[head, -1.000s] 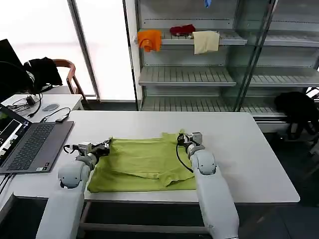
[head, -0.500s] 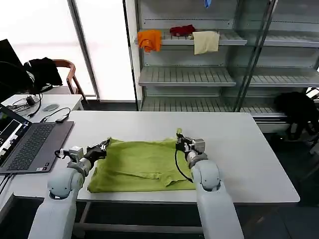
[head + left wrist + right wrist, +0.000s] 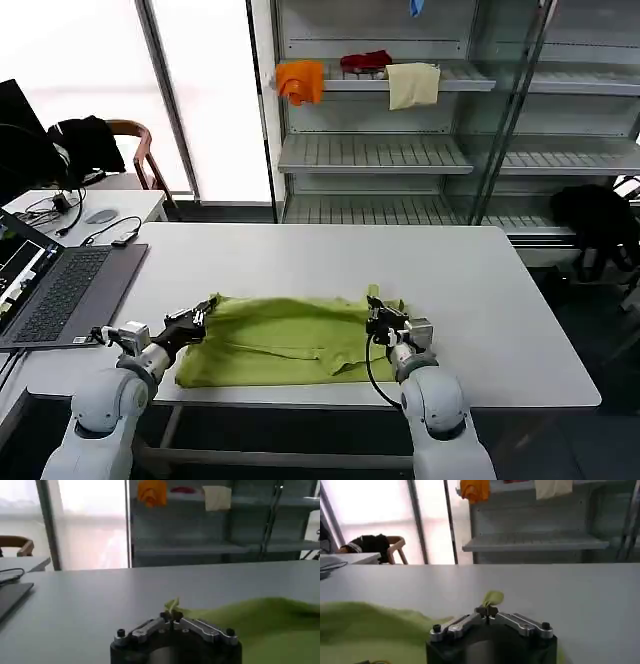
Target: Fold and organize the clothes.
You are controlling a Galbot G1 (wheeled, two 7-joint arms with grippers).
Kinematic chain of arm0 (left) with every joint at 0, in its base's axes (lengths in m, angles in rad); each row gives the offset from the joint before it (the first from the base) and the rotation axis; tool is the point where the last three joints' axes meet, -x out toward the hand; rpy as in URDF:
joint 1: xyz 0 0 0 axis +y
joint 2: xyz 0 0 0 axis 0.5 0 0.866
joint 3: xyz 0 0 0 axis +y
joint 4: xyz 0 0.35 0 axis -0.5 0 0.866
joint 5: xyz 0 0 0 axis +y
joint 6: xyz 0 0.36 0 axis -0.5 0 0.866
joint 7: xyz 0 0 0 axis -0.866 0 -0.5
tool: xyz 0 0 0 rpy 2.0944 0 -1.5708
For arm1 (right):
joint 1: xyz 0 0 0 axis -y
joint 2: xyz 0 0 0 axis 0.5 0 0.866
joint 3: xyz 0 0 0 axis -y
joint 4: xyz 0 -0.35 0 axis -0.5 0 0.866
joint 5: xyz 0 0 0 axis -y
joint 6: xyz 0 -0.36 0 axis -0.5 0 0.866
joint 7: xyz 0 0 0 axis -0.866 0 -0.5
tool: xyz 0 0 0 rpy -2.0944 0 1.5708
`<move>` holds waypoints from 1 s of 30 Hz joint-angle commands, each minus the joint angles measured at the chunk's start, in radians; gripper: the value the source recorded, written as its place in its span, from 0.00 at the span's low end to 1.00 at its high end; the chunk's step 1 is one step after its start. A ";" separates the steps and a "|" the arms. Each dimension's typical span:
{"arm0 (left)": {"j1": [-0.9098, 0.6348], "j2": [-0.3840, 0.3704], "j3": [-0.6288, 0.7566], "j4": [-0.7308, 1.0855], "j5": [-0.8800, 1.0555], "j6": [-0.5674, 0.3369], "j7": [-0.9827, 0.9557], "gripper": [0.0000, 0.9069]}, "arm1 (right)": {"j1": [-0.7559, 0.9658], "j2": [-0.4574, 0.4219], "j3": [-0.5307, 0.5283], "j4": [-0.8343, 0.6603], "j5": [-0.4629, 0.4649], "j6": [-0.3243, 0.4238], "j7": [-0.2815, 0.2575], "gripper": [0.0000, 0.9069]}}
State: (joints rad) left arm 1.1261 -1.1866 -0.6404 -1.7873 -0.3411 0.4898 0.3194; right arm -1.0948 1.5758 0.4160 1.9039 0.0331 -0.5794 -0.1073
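Two grippers, one garment. Head view: the lime T-shirt point(image 3: 285, 340) lies on the white table point(image 3: 480, 290), near the table's 6 o'clock edge. My left gripper point(image 3: 197, 318) pinches the shirt's far corner at its 9 o'clock end; my right gripper point(image 3: 379, 317) pinches the far corner at its 3 o'clock end. Both corners stand slightly raised off the tabletop, and the far hem between them looks drawn toward 6 o'clock over the rest of the cloth. A laptop point(image 3: 60, 290) sits on the table toward 9 o'clock, well apart from the shirt.

Left wrist view: my left gripper point(image 3: 172, 618) is pressed together on a small tuft of green fabric, with the T-shirt point(image 3: 260, 622) trailing off beside it over the bare table point(image 3: 90, 600).

Right wrist view: my right gripper point(image 3: 488, 609) is likewise closed on a peak of cloth, the T-shirt point(image 3: 365, 625) spreading away to one side.

Step in hand, as I judge it: a lengthwise fold, far edge carried toward the near edge. Next move calls for both arms travelling evenly, laying the held hem flush with the near hem, then letting go together so the fold does not skew.
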 commanded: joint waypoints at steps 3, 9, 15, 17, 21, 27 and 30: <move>0.076 0.013 -0.008 -0.033 -0.018 -0.037 0.018 0.01 | -0.078 -0.029 0.003 0.080 -0.002 0.001 -0.016 0.00; 0.091 0.008 -0.001 -0.032 -0.007 -0.051 0.021 0.01 | -0.093 -0.025 0.003 0.081 -0.025 0.002 -0.019 0.00; 0.106 -0.002 0.000 -0.039 0.027 -0.062 0.019 0.42 | -0.103 -0.028 0.006 0.076 -0.045 0.002 -0.008 1.00; 0.106 -0.009 0.001 -0.033 0.046 -0.067 0.012 1.00 | -0.107 -0.025 0.003 0.073 -0.080 0.003 -0.005 1.00; 0.108 -0.014 0.002 -0.032 0.066 -0.070 0.003 1.00 | -0.114 -0.012 0.010 0.073 -0.144 0.023 -0.006 1.00; 0.105 -0.018 -0.004 -0.035 0.072 -0.069 -0.010 1.00 | -0.130 -0.019 0.019 0.066 -0.257 0.056 0.008 1.00; 0.107 -0.024 -0.009 -0.041 0.074 -0.069 -0.017 1.00 | -0.142 -0.028 0.027 0.059 -0.305 0.075 0.011 1.00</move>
State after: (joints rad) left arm 1.2271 -1.2082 -0.6489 -1.8257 -0.2821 0.4270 0.3081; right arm -1.2209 1.5517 0.4379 1.9644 -0.1346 -0.5377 -0.1017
